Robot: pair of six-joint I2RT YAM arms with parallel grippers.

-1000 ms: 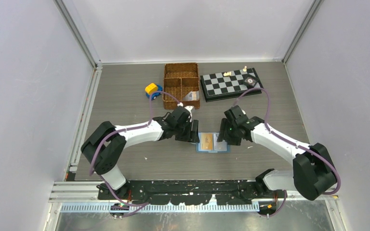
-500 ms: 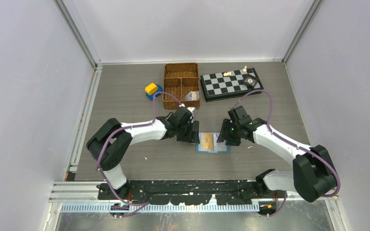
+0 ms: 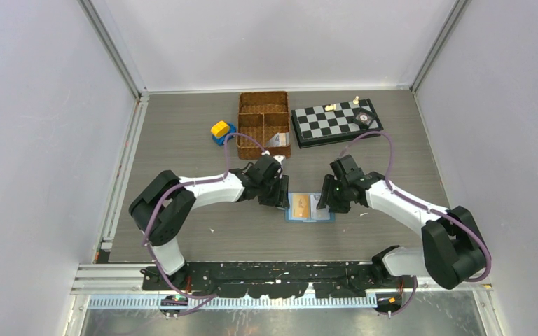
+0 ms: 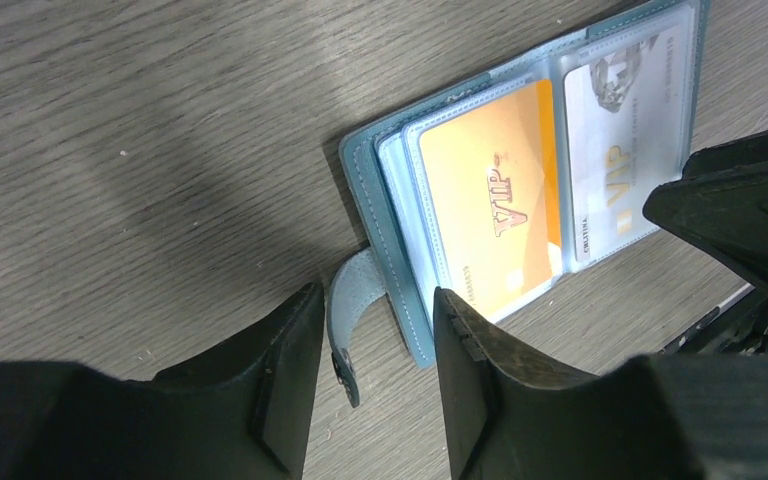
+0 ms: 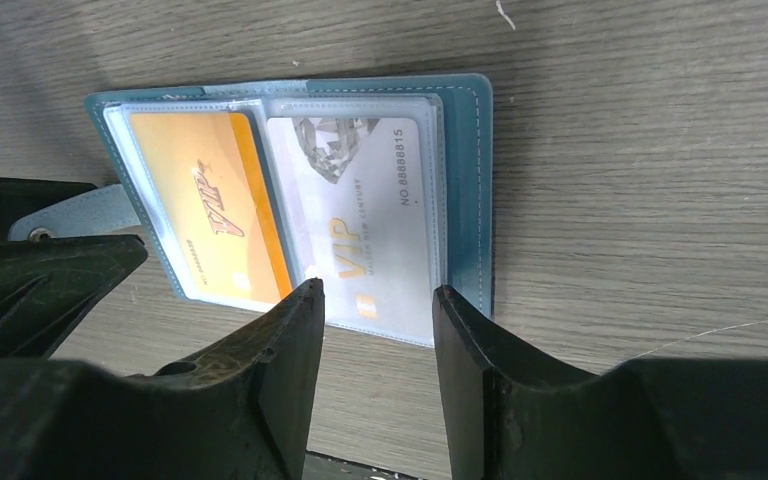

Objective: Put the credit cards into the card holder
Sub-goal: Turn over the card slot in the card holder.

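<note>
Teal-blue folding card holder (image 4: 362,180) lies open, orange-gold VIP credit card (image 4: 490,200) and white VIP credit card (image 5: 360,220) pocketed inside. Left gripper (image 4: 375,300) jaws spread astride its pale snap tab (image 4: 348,305); right gripper (image 5: 375,300) jaws spread over its white-card side. Best pinch the tab alone, gently.

Seen from above, my left pincer (image 3: 281,199) and right pincer (image 3: 324,201) cover the ends of the holder (image 3: 310,218), its cards (image 3: 300,205) too small to read; at my right wrist, the tab (image 5: 90,210) lies half hidden behind the left pincer.

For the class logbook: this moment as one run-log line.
card holder open | orange card, white card pocketed | left gripper open | right gripper open
</note>
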